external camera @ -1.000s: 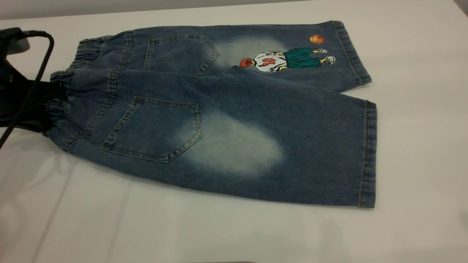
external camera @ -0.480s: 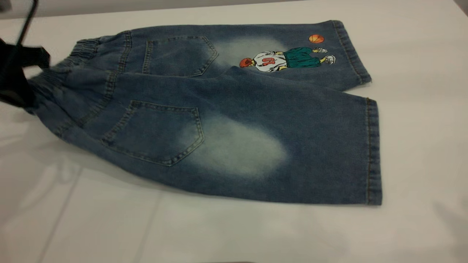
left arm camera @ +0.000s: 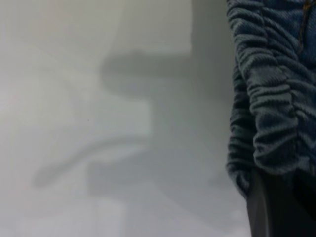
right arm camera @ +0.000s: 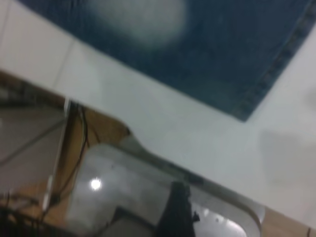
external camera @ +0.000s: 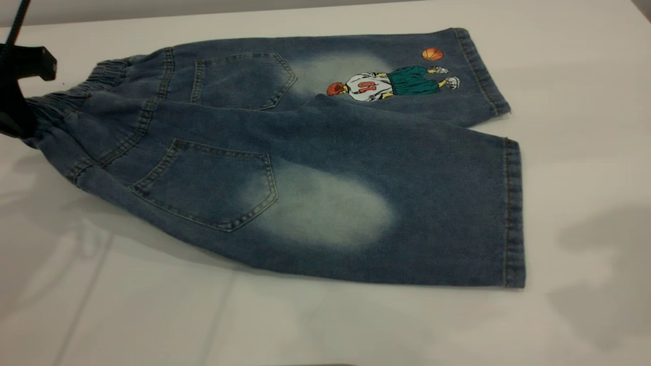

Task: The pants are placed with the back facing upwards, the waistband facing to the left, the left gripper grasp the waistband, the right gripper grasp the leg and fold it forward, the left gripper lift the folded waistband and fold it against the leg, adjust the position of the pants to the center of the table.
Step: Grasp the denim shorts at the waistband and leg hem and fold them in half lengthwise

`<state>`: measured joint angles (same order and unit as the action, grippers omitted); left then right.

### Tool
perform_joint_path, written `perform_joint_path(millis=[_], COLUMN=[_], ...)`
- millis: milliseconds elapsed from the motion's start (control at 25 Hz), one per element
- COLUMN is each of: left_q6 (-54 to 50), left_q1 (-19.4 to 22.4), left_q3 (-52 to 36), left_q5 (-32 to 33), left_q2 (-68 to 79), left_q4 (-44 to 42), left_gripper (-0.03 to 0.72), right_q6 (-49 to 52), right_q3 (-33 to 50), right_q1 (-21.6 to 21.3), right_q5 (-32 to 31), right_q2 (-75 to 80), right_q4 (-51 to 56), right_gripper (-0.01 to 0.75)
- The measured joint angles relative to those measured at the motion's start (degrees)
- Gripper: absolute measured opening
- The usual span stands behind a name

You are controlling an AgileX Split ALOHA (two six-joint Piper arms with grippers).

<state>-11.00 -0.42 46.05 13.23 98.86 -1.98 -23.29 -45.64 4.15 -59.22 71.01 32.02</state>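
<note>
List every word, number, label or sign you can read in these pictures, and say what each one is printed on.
"10", in red, sideways: on the white jersey of the basketball-player cartoon printed on the far leg of the pants.
Nothing else readable: the back pockets, the waistband, the table and the left hand show no lettering. The wrist views show no text.
</note>
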Motion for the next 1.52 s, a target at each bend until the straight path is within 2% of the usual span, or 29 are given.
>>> perform_joint_path(millis=[160,320,480,720,840,1160,1520], left_q6=[0.0,0.0,0.0,0.0,0.0,0.0,0.0], left_q1=[0.0,0.0,0.0,0.0,0.0,0.0,0.0], left_q3=[0.0,0.0,0.0,0.0,0.0,0.0,0.0], left_q5=[0.13,0.18,0.23,0.23,0.23,0.39,0.39], left_q2=[0.0,0.0,0.0,0.0,0.0,0.0,0.0], left_q4=[0.04,0.04,0.58,0.75,0.75,0.8,0.86], left_gripper=[0.041,0.041,0.041,0.041,0.041,0.041,0.041], right_q6=[0.69,5.55,13.02,19.82,20.2,20.34,20.55], right_q3=[0.01,0.01,0.01,-0.04,-0.04,-0.39,-0.45], right_q1=[8.62,16.46,22.1,27.55,28.98,29.03,29.03], right_q5=[3.94,8.0,11.31,17.37,21.87,31.3,36.33], right_q2=[4.76,10.04,15.67,24.71,29.17,37.47,44.5], right_q4=[-1.96,-7.21,-14.12,-19.64,-19.77,-20.06,-21.48], right_gripper=[0.584,0.584,0.584,0.576,0.573,0.571,0.571])
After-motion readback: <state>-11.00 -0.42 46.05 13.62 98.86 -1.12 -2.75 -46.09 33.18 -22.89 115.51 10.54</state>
